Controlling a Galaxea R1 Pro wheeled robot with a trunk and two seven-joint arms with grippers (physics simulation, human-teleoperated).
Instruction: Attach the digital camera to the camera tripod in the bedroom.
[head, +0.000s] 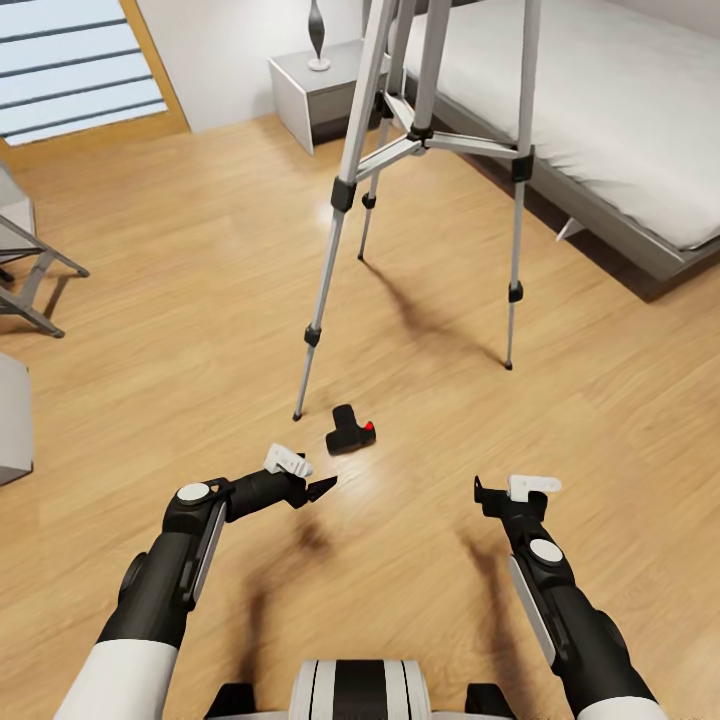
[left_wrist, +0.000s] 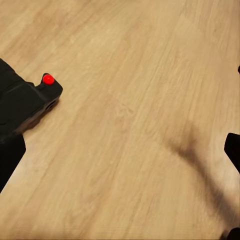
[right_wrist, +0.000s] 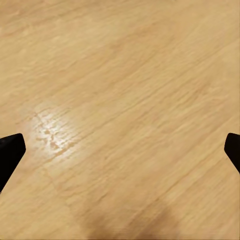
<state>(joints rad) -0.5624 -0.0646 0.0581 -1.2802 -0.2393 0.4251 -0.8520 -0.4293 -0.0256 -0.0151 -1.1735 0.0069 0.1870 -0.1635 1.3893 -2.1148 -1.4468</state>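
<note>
Window (head: 75, 65): far left corner, wood-framed, with slats, above the floor (head: 180, 330).
Grey frame (head: 30, 270): left edge of the head view, a slanted metal leg standing on the planks; what it belongs to cannot be told.
Left gripper (head: 318, 488): low over the floor, pointing right toward the camera, fingers spread apart and holding nothing. In the left wrist view the two dark fingertips (left_wrist: 10, 157) sit at opposite edges with bare planks between them.
Camera (head: 350, 432): lying on the floor just beyond the left gripper's tip, apart from it, red button (head: 369, 427) on its right side. It lies just beside the foot of the tripod's nearest leg, not touching it. In the left wrist view it (left_wrist: 25, 102) is close by one fingertip, red button (left_wrist: 48, 79) facing up.
Tripod (head: 425, 135): standing on three silver legs in the middle of the room, between the camera and the bed; its head is cut off by the top edge. The near left leg comes down close to the camera and stands between it and the open floor at left.
Nightstand (head: 315, 95): behind the tripod against the wall, a dark slim vase (head: 317, 35) on top.
Right gripper (head: 497, 490): over bare floor, well apart from the camera, fingers parted and empty; the right wrist view shows the tips (right_wrist: 10, 150) at both edges with planks between.
Bed (head: 600, 110): right, grey frame and pale mattress, just behind the tripod's right leg.
</note>
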